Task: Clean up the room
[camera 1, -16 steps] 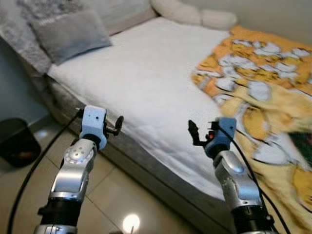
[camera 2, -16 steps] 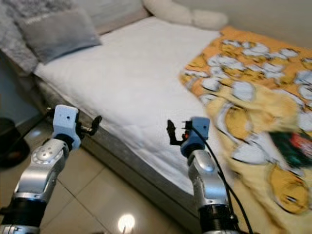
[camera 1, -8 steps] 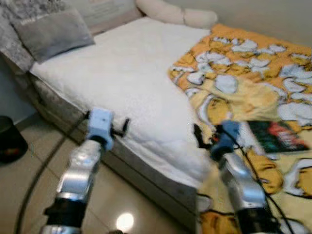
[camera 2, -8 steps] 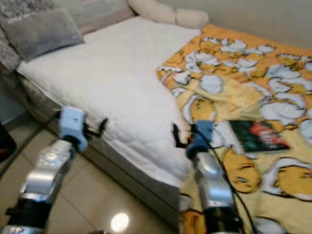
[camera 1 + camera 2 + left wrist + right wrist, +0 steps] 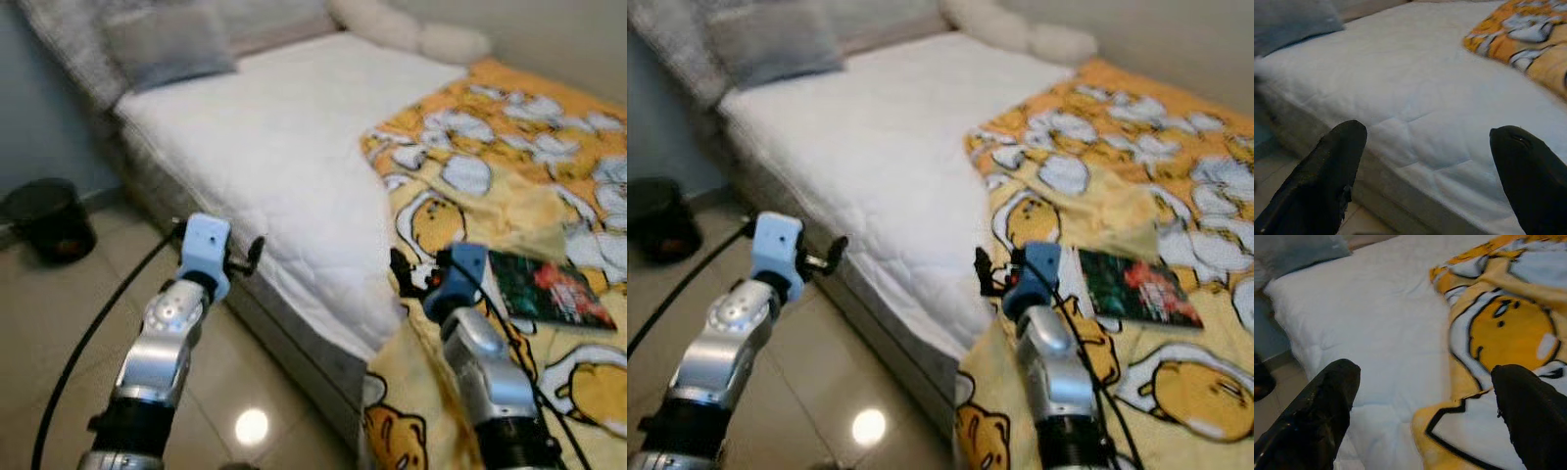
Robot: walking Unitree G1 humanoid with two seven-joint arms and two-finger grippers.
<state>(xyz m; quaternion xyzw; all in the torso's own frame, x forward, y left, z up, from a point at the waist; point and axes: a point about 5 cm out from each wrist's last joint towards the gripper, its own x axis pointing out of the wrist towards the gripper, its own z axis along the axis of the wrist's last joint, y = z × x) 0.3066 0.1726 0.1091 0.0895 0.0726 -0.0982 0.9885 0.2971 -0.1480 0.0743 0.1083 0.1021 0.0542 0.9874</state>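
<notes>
White bed (image 5: 284, 157) ahead, yellow blanket (image 5: 509, 166) rumpled at two o'clock, book (image 5: 549, 291) lying on it. Left gripper (image 5: 1425, 161) and right gripper (image 5: 1422, 401) spread, empty. Tidying barely begun, seemingly.

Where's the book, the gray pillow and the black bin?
book (image 5: 549, 290), left eye view, middle of its dark cover
gray pillow (image 5: 167, 44), left eye view, its middle
black bin (image 5: 49, 220), left eye view, its side

A book (image 5: 551, 292) lies on the blanket (image 5: 509, 176) (right side of the bed (image 5: 274, 166)), a probable bin (image 5: 47, 217) left.
</notes>
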